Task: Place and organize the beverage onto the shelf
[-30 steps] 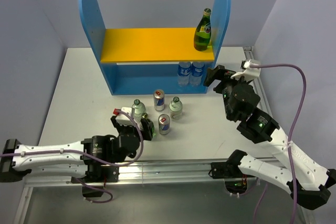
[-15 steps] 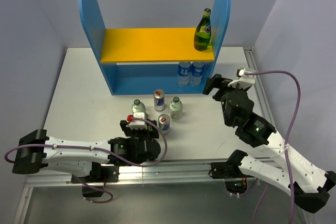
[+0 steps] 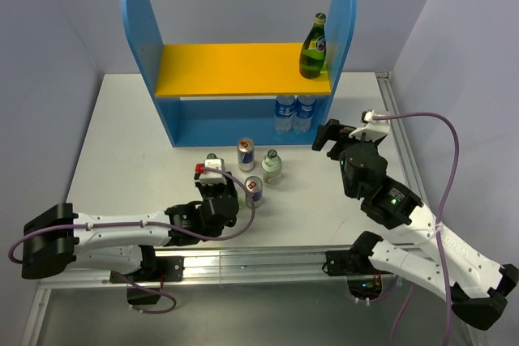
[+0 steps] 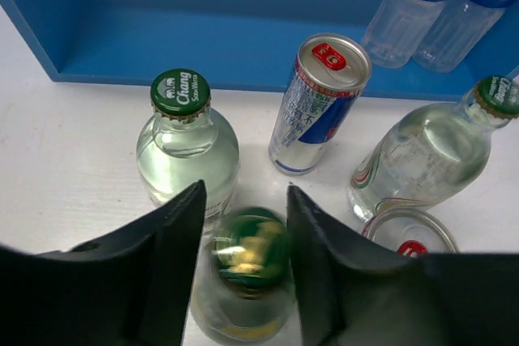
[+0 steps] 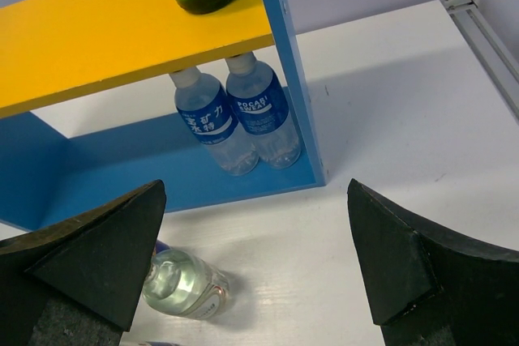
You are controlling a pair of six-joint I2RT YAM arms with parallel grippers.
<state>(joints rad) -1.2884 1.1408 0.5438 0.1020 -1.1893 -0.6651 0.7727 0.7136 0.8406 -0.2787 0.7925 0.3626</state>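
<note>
Green bottle (image 4: 246,269) upright, cap up.

green bottle (image 4: 246,269) blurred (between fingers), base cropped

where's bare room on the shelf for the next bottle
Upper board: bare from the left panel to the green bottle at the right end. Lower level: bare left of the two water bottles. Crowded: the cluster around the left gripper.

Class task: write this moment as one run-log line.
left gripper: closing around green bottle | right gripper: open, empty | shelf: one green bottle
</note>
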